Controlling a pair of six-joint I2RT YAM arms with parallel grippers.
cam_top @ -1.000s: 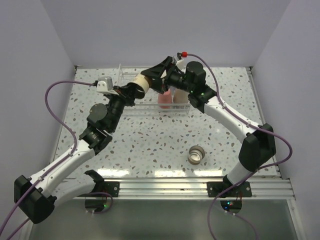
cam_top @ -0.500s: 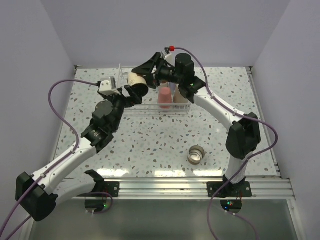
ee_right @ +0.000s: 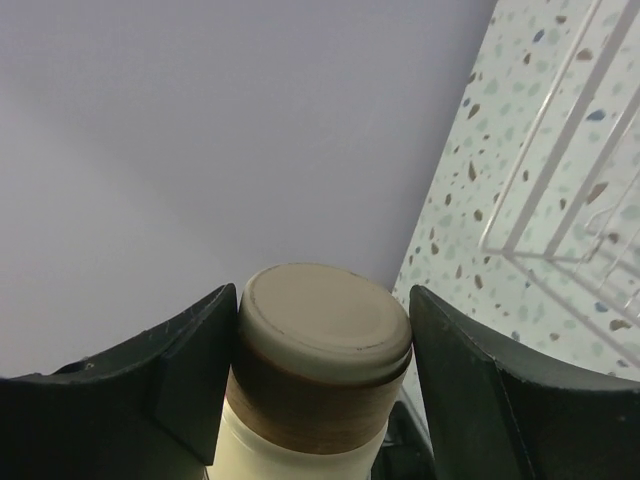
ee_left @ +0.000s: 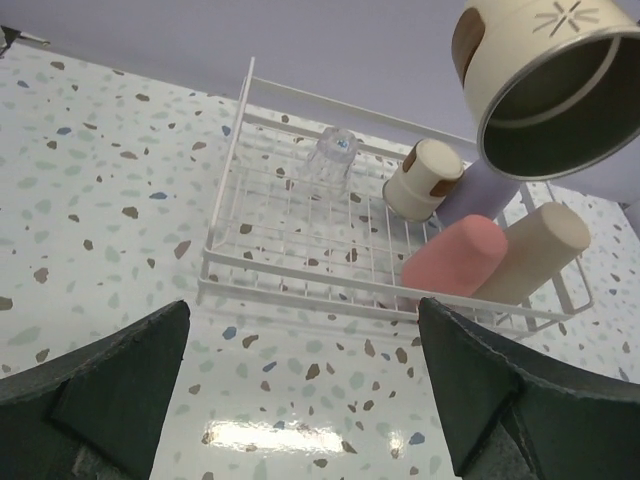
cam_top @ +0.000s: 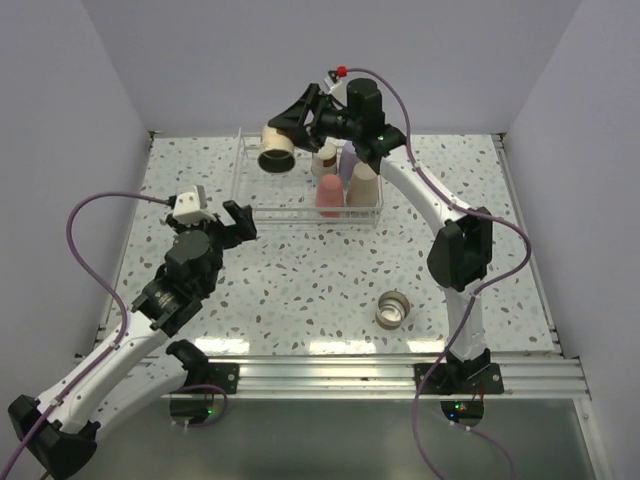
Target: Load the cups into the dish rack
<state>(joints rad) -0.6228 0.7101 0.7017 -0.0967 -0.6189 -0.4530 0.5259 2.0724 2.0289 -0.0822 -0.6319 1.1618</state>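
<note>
While the left pincer (cam_top: 238,221) gapes fully open and empty over the speckled surface (cam_top: 300,280), the white wire dish rack (ee_left: 290,215) stands just beyond it; the right pincer (cam_top: 288,128) grips a cream, tan-based tumbler (cam_top: 276,150) between its fingers, high above that rack.

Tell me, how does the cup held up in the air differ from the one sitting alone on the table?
The held cup is gripped by the right hand above the dish rack; the lone cup stands on the table, nearer the arms, touched by nothing. The held cup is tipped sideways, its mouth facing the near edge; the lone cup seems upright, mouth up. Both have a silvery rim and tan base.
</note>
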